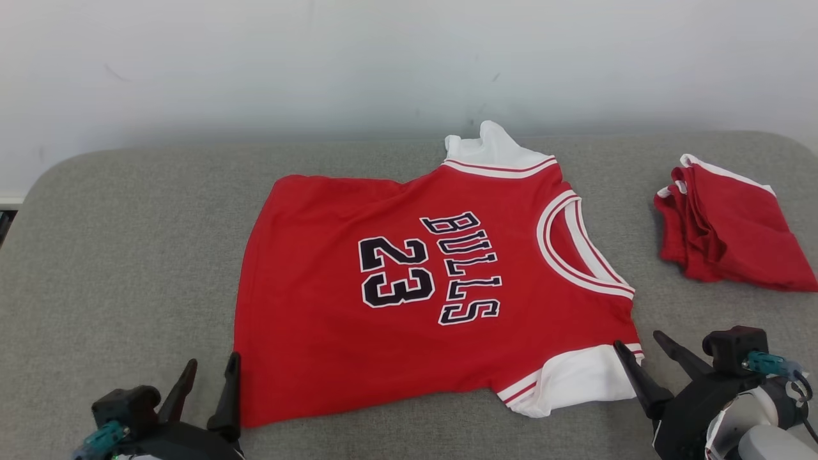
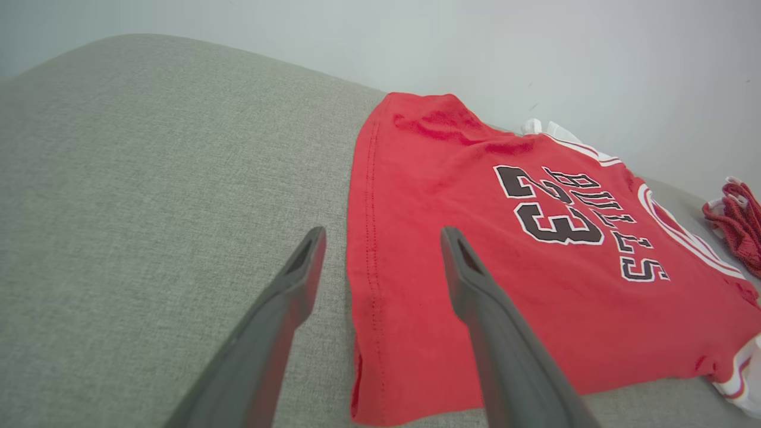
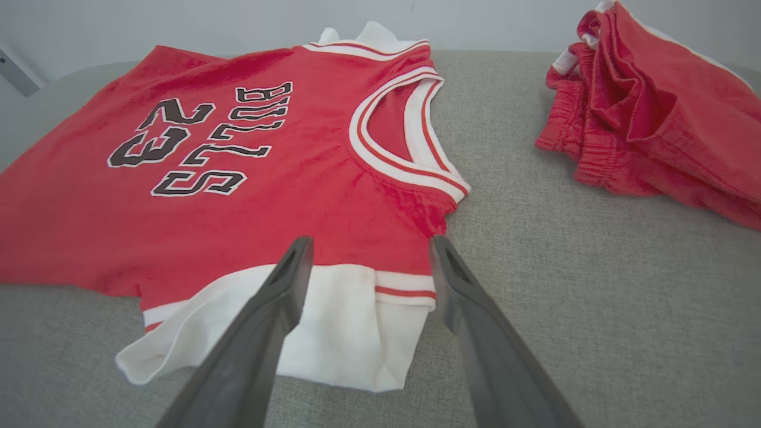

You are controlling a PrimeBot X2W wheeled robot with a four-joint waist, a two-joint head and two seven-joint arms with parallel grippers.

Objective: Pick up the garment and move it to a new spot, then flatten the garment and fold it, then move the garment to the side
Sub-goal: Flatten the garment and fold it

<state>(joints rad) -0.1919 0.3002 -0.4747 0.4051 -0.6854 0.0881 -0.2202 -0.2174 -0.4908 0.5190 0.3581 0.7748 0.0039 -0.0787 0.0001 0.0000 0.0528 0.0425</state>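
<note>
On the grey cushion the jersey lies face up and mostly flat, with its hem toward the robot's left and its neck toward the right. Its near white sleeve is slightly rumpled. The far sleeve bunches up at the back edge. A second red pile sits well apart on the right.

The left gripper stands wide open at the near hem corner and holds nothing. From the left wrist, the hem edge runs between its two fingers. The right gripper is equally wide and empty, with its fingers spread over the near sleeve in the right wrist view.

The jersey looks light, soft and limp. It should drape and sag wherever it is unsupported, so a single pinch would likely let it crumple. It is neither fragile nor slippery, though a thin edge could slide out of a shallow bite.

The best holds seem to be the two near corners, the hem corner for the left and the sleeve or shoulder seam for the right. Each bite should be deep enough to take both layers. The doubled trim at the hem and sleeve band gives the firmest purchase. Lifting both ends together should keep the cloth taut.
</note>
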